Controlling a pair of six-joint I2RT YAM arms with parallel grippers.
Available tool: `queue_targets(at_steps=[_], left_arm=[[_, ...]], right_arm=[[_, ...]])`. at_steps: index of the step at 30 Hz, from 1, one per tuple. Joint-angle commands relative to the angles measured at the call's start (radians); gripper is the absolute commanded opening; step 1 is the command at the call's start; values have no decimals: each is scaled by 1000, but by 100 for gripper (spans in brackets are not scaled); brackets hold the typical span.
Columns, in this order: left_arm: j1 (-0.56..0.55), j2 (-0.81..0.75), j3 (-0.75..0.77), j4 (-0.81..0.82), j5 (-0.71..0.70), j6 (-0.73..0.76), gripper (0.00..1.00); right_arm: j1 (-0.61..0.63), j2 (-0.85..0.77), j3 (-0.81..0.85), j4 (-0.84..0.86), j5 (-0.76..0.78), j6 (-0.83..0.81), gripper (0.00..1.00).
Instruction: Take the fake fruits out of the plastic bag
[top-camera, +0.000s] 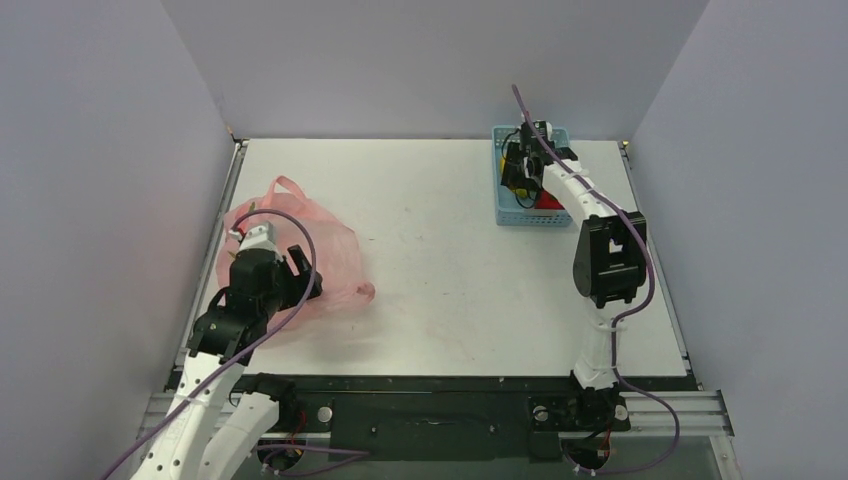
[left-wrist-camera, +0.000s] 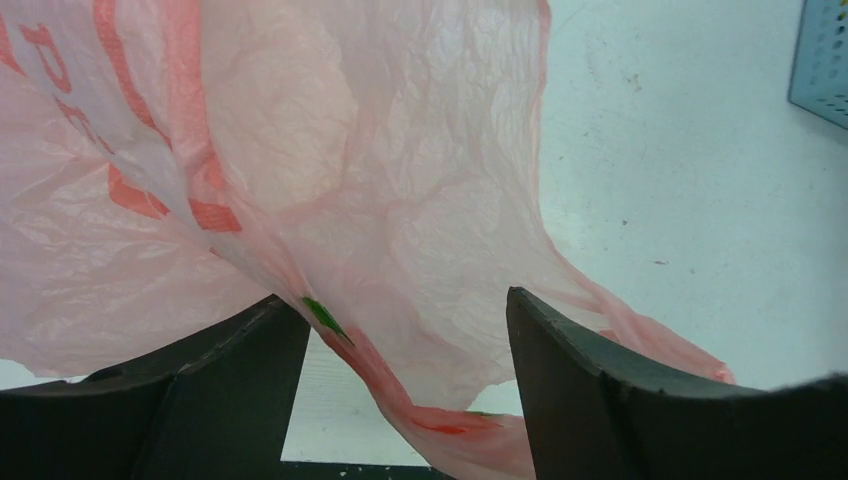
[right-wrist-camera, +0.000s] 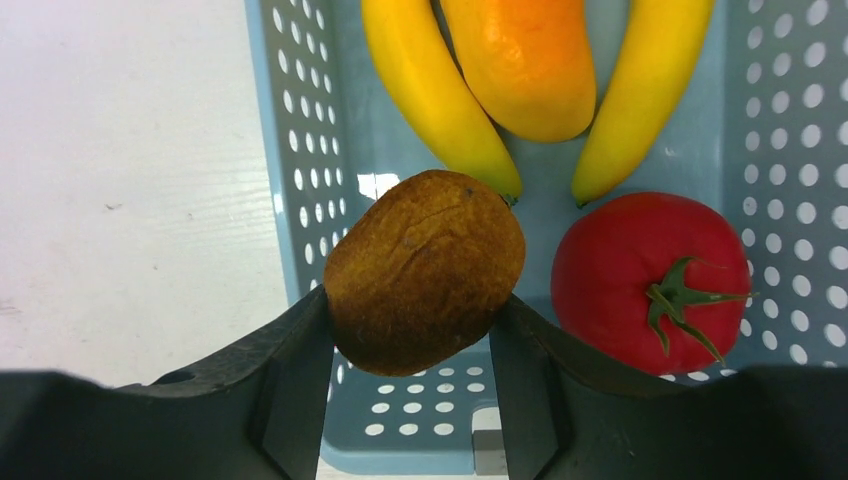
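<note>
- Step in hand, as judged: setting the kiwi (right-wrist-camera: 425, 270) down in the basket (right-wrist-camera: 300, 150). Probably the last fruit, going by the flat bag.
- State of the right gripper (right-wrist-camera: 410, 300): clenched on the kiwi across its middle, one finger on each flank, held over the basket close to the wall at the left of the wrist view.
- Already in the basket: two bananas (right-wrist-camera: 425, 90), a mango (right-wrist-camera: 525, 60) between them, and a tomato (right-wrist-camera: 650, 280) just beside the banana tips.
- Aim for the bare floor patch between that wall and the tomato, below the banana tips.
- Lower close to the floor before parting the fingers; expect a rounded, hard-skinned body to roll if dropped from height.
- Part the fingers only enough to free the fruit, then lift straight up to avoid nudging the tomato.
- State of the left gripper (left-wrist-camera: 400, 297): released, fingers well apart, with a fold of the plastic bag (left-wrist-camera: 300, 150) draped between them and lying against one finger, not pinched.
- Location of the plastic bag: slack on the table (top-camera: 440, 260) at the left side, well apart from the basket; no fruit shape visible through the film.
- Raise the left arm slowly; watch for thin film clinging to a finger.
</note>
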Motion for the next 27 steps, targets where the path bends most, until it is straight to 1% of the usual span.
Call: queue_targets(at_steps=[1, 2, 4, 9, 12, 14, 18, 23, 27], left_arm=[[5, -93, -13, 91, 81, 37, 72], [5, -106, -16, 96, 88, 40, 74], [3, -132, -16, 103, 103, 48, 75], [2, -138, -25, 121, 155, 61, 76], [0, -141, -27, 128, 166, 68, 76], [1, -141, -28, 133, 193, 73, 76], [0, -149, -29, 136, 205, 76, 76], [-3, -161, -30, 136, 207, 78, 76], [-6, -173, -22, 121, 207, 75, 76]], right_arm=[[-8, 20, 57, -68, -2, -35, 30], [-8, 21, 53, -68, 0, -37, 35], [-8, 31, 53, -67, 3, -41, 40], [-9, 49, 62, -69, 0, -41, 50], [-9, 40, 57, -68, -3, -42, 58], [-10, 31, 55, -68, -3, -44, 61], [-9, 8, 43, -69, -14, -50, 65], [-8, -45, 9, -63, -20, -52, 66], [1, -165, -75, -36, -18, -40, 66]])
